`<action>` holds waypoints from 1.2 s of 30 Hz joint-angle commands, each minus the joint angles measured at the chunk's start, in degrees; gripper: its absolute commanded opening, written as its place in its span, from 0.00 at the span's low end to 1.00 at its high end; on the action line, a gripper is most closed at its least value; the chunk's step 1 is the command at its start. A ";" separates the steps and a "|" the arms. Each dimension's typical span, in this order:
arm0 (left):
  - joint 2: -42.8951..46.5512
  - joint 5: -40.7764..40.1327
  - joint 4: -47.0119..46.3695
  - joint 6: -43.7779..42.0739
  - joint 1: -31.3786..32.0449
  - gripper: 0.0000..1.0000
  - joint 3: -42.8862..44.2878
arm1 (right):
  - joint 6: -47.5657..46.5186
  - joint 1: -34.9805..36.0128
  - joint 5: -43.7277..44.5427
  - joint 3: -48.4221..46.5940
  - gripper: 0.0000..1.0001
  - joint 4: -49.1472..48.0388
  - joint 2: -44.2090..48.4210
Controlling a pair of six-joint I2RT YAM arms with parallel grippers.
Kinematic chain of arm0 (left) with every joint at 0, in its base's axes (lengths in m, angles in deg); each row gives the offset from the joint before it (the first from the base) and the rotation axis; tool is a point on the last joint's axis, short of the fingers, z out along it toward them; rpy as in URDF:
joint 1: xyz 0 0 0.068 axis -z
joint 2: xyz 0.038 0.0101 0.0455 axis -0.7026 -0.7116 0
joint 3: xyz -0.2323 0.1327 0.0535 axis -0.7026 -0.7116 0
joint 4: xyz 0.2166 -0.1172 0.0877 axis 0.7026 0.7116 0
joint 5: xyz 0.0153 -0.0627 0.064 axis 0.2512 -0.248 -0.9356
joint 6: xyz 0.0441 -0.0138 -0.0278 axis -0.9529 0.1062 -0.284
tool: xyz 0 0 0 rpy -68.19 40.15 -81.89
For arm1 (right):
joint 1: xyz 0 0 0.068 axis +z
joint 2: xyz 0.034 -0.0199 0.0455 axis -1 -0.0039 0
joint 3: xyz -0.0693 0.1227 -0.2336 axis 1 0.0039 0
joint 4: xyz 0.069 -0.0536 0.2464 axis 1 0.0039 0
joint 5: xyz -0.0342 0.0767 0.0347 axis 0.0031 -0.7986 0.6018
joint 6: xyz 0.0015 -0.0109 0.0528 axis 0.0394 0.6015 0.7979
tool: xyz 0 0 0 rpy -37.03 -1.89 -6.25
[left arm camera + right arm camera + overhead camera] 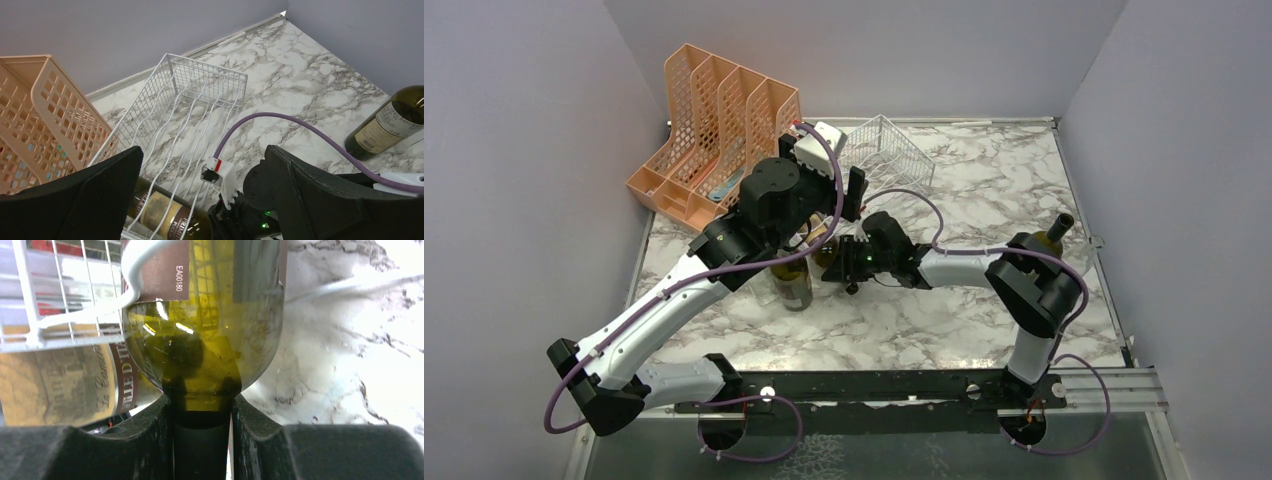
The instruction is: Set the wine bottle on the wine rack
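My right gripper (200, 440) is shut on the neck of a green wine bottle (200, 340) with a brown label. It holds the bottle lying down at the near end of the white wire wine rack (195, 95). Rack wires cross in front of the bottle in the right wrist view (30, 305) and in the left wrist view (167, 215). From above, the right gripper (842, 260) is mid-table, and the rack (886, 150) stands behind it. My left gripper (202, 150) is wide open and empty above the rack's near end, also seen from above (842, 182).
A second green bottle with a cream label (60, 385) sits just left of the held one (792, 285). A third bottle stands upright at the right (1051, 235) (390, 125). An orange perforated file organizer (714, 130) stands at the back left. Grey walls enclose the marble table (984, 180).
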 commanded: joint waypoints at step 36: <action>3.09 -1.58 2.62 -1.49 -0.29 0.99 2.42 | -2.51 0.44 14.07 -10.54 0.76 9.60 2.31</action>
